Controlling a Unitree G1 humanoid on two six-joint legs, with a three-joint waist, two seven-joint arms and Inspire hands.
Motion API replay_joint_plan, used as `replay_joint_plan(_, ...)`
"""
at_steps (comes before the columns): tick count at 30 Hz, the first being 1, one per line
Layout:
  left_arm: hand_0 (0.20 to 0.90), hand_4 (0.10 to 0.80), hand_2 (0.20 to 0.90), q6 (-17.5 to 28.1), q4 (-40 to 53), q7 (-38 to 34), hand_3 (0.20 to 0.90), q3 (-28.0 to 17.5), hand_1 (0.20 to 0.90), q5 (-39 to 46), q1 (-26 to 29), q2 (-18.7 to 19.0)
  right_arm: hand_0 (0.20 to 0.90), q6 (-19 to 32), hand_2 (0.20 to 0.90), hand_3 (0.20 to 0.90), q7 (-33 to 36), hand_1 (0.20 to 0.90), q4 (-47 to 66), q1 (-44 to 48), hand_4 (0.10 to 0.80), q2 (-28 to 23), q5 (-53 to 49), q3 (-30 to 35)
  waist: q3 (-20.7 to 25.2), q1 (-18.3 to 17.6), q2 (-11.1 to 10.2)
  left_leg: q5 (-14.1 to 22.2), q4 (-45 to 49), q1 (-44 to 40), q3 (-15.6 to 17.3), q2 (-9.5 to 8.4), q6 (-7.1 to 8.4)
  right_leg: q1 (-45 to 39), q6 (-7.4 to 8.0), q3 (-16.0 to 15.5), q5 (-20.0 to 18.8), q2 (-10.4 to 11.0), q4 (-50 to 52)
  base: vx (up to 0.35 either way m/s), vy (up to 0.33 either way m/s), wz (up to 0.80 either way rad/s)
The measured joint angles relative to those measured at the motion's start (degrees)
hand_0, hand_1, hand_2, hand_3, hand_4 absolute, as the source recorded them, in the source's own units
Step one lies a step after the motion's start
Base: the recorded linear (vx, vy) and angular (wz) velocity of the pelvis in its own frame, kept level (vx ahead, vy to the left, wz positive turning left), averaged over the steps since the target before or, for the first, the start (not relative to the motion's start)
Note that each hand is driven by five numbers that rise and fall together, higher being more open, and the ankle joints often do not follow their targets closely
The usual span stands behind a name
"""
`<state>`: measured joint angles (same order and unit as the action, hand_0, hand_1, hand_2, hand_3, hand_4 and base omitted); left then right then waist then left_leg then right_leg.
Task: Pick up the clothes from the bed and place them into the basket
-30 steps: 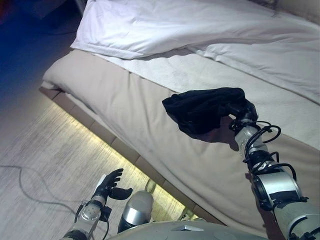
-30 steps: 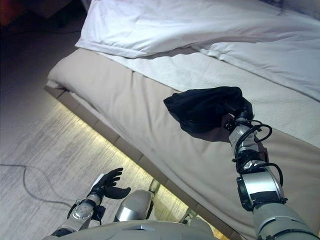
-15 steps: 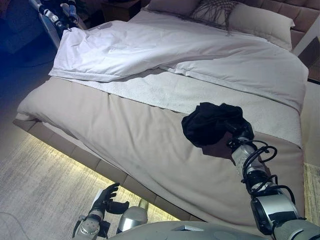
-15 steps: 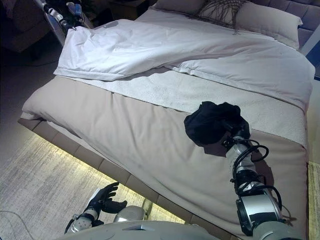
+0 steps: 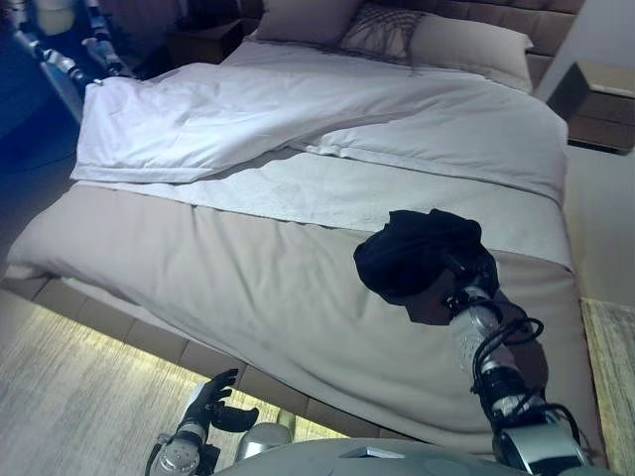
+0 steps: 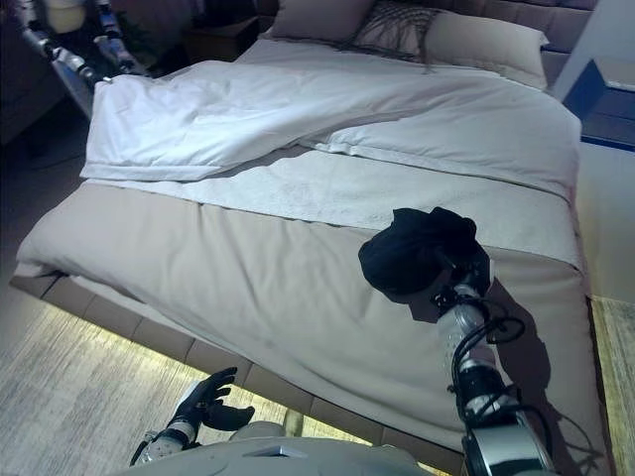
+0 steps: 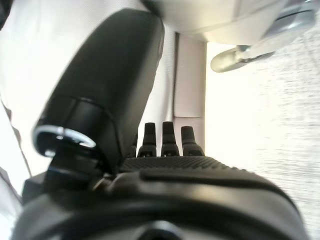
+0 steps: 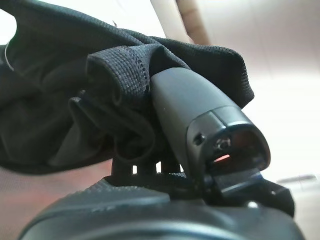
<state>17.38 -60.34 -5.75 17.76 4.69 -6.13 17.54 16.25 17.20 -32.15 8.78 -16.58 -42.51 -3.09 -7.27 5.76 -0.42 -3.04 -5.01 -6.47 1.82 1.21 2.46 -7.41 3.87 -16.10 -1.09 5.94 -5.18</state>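
Right of centre in the head views, the right hand (image 5: 474, 270) grips a bunched black garment (image 5: 412, 250), lifted over the beige bed (image 5: 248, 278). At lower left, the left hand (image 5: 211, 400) hangs with fingers relaxed. No writing is legible.

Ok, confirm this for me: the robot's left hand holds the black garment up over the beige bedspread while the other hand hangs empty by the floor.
Wrong hand. The right hand holds the black garment up over the beige bedspread; the right wrist view shows its thumb pinning the cloth. The left hand is the one hanging empty by the floor.
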Motion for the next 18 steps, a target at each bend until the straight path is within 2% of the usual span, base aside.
replay_joint_plan(6, 0.900, 0.800, 0.900, -1.6, 2.9, 0.0, 0.900, -0.1, 0.900, -0.3, 0.5, -0.6, 0.300, 0.5, 0.300, 0.200, -0.1, 0.300, 6.9, -6.9, 0.100, 0.0, 3.5, 0.0, 0.2, -3.4, 0.0, 0.6, -0.1, -1.2, 2.9, 0.74, -0.84, 0.3, -0.07, 3.0, -0.3, -0.6, 0.0, -0.067, -0.026, -0.25)
replay_joint_plan(11, 0.900, 0.800, 0.900, -2.5, 4.1, 0.0, 0.900, -0.1, 0.900, -1.7, 0.3, -1.2, 0.300, 1.9, 0.300, 0.200, 0.0, 0.300, 11.6, -12.1, 0.100, 0.0, 7.2, 0.0, 1.0, -5.9, 0.0, 0.6, -0.1, -1.3, 4.4, 1.43, -0.87, 1.4, -0.27, 4.9, -0.4, -1.1, 0.0, -0.025, -0.027, -0.23)
replay_joint_plan(14, 0.900, 0.800, 0.900, -2.7, 3.8, 0.0, 0.900, -0.1, 0.900, -2.5, 0.0, -1.5, 0.300, 3.1, 0.300, 0.200, 0.8, 0.300, 12.2, -13.4, 0.100, 0.0, 8.1, 0.0, 1.3, -6.2, -0.3, 0.7, 0.0, -1.6, 5.8, 1.33, -1.00, 2.7, -0.20, 7.5, -1.0, -2.1, -0.2, -0.056, 0.005, -0.47)
replay_joint_plan(15, 0.900, 0.800, 0.900, -2.6, 3.8, -0.3, 0.900, 0.0, 0.900, -2.3, -0.4, -1.7, 0.300, 3.6, 0.300, 0.200, 1.2, 0.300, 12.2, -13.5, 0.100, 0.4, 8.1, -0.1, 1.5, -5.5, -1.1, 1.3, 1.1, -1.5, 2.0, 0.16, -1.97, 4.1, -0.26, 10.9, -2.0, -2.2, 0.0, -0.089, 0.062, -1.29)
replay_joint_plan(16, 0.900, 0.800, 0.900, -2.6, 3.6, -0.5, 0.900, -0.2, 0.900, -2.3, -1.0, -1.8, 0.300, 4.0, 0.300, 0.200, 1.2, 0.300, 12.3, -13.1, 0.100, 1.1, 8.2, -0.5, 1.8, -3.5, -1.9, 2.9, 3.2, -0.9, -4.4, -1.66, -4.38, 5.5, -0.31, 14.5, -2.4, -1.6, 0.2, -0.009, 0.090, -1.71)
replay_joint_plan(17, 0.900, 0.800, 0.900, -2.5, 3.2, -0.7, 0.900, -0.1, 0.900, -2.3, -1.2, -1.6, 0.300, 4.7, 0.300, 0.200, 1.4, 0.300, 13.0, -13.1, 0.100, 1.4, 8.2, -1.0, 2.0, -2.7, -2.1, 4.0, 2.5, -0.3, -10.1, -3.45, -5.95, 7.0, -1.26, 17.8, -2.9, -1.0, 0.0, 0.003, 0.082, -1.73)
replay_joint_plan(18, 0.900, 0.800, 0.900, -2.5, 2.8, -0.8, 0.900, -0.2, 0.900, -2.3, -1.3, -2.2, 0.300, 5.7, 0.300, 0.200, 2.2, 0.300, 14.0, -12.9, 0.100, 1.2, 8.7, -1.4, 2.3, -2.9, -1.3, 4.0, 1.0, 0.0, -11.4, -4.39, -6.05, 8.3, -0.93, 19.3, -3.3, -1.4, 0.0, -0.002, 0.086, -1.22)
